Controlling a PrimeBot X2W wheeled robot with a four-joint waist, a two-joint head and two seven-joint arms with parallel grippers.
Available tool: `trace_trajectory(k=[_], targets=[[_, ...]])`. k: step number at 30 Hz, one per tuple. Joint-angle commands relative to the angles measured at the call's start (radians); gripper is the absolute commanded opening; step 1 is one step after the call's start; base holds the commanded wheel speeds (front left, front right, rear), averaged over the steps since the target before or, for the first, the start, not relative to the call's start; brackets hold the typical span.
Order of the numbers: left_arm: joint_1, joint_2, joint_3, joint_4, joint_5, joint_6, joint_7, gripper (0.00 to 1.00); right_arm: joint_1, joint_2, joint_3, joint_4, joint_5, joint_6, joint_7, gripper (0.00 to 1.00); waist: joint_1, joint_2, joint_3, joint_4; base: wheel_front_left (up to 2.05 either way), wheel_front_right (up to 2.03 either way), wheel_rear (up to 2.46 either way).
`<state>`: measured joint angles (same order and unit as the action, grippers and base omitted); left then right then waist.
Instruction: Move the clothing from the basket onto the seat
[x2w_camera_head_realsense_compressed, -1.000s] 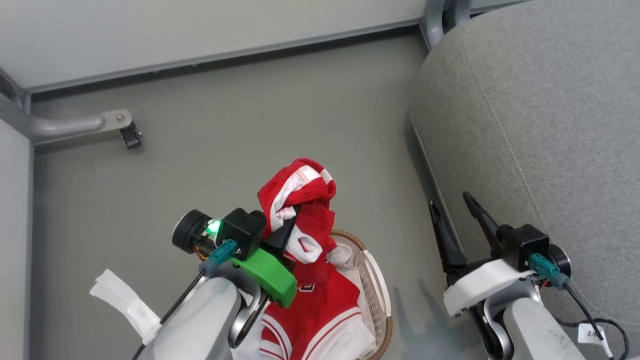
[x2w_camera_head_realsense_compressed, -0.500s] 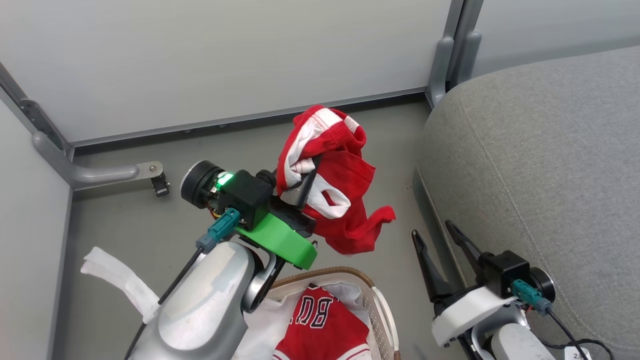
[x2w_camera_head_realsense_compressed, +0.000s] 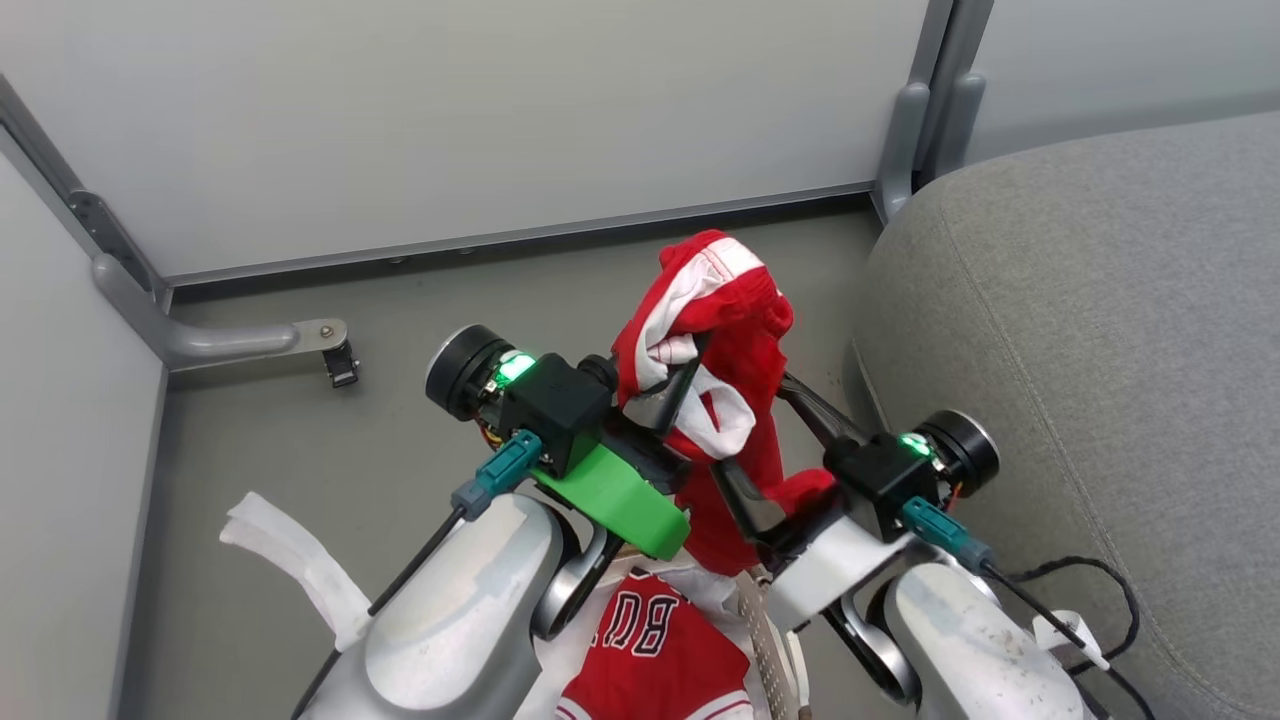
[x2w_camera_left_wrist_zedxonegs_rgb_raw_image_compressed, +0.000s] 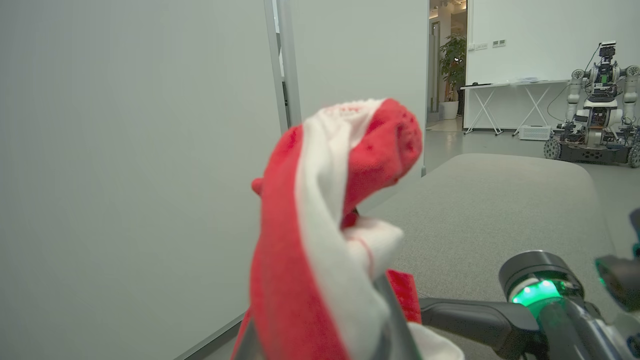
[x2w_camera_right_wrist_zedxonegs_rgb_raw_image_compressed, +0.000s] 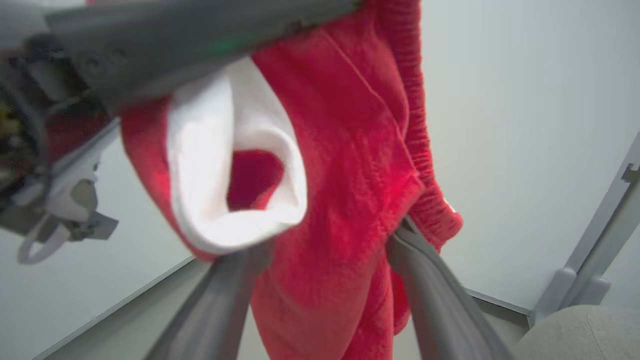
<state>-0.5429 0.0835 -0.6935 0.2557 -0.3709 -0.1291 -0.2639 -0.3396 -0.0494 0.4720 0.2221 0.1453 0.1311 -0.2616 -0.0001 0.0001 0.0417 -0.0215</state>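
Red garment (x2w_camera_head_realsense_compressed: 745, 335) is up in the air above the basket (x2w_camera_head_realsense_compressed: 762, 620), clear of the rim and not touching the seat (x2w_camera_head_realsense_compressed: 1080, 350). White trim and a gathered waistband show. Probably shorts, but I can't be sure with it bunched like this.

It hangs from the left hand (x2w_camera_head_realsense_compressed: 685, 370), whose fingers are pressed together on a fold near the top, with the rest of the cloth dropping toward the basket. Right hand (x2w_camera_head_realsense_compressed: 748, 423) is at the lower half, above the basket's right side. Its fingers are spread wide with the cloth hanging between them. The right wrist view shows red fabric against both fingers, but no pinch. My guess is a second grip being set up, or support for the carry. I can't tell which.

Inside the basket is the jersey (x2w_camera_head_realsense_compressed: 650, 650), black lettering facing up, with neither hand on it. Whether more lies under it is hidden by the arms.

Seat sits just right of the basket, with no clothing on the part in view.

Progress, my read: early, nothing delivered. One item is out of the basket and in the air, and at least one is left inside.

To do:
- swing the garment right from over the basket onto the seat
- release
- go back for the jersey

Risk: the low hem snagging the basket rim or the right hand's fingers on the way.
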Motion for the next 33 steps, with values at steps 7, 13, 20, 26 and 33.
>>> trace_trajectory(k=[7,13,20,26,33], targets=[[-0.005,-0.009,-0.045,-0.004,-0.033,-0.003,-0.001,0.00,-0.087,-0.002,0.033,0.055,-0.047,-0.001,-0.005,1.00,0.0001,-0.0001,-0.005,0.036,0.00,0.00,0.00],[-0.017,-0.013,-0.082,-0.021,-0.059,-0.003,-0.001,0.00,-0.136,-0.003,0.070,0.124,-0.032,-0.001,-0.005,0.80,0.0001,-0.0001,-0.006,0.060,0.00,0.00,0.00],[-0.011,-0.007,-0.096,-0.030,-0.087,-0.003,-0.001,0.00,-0.152,-0.003,0.066,0.173,0.015,-0.001,-0.005,0.00,0.0001,-0.0001,-0.011,0.087,0.00,0.00,0.00],[0.010,-0.002,-0.071,-0.021,-0.067,-0.003,-0.001,0.00,-0.118,-0.003,0.043,0.159,0.036,-0.001,-0.005,0.00,0.0001,-0.0001,-0.012,0.068,0.00,0.00,0.00],[0.037,0.011,-0.025,-0.007,-0.028,-0.003,-0.001,1.00,-0.087,-0.003,0.025,0.132,0.040,-0.001,-0.005,0.00,0.0001,-0.0001,0.018,-0.072,0.00,0.00,0.00]])
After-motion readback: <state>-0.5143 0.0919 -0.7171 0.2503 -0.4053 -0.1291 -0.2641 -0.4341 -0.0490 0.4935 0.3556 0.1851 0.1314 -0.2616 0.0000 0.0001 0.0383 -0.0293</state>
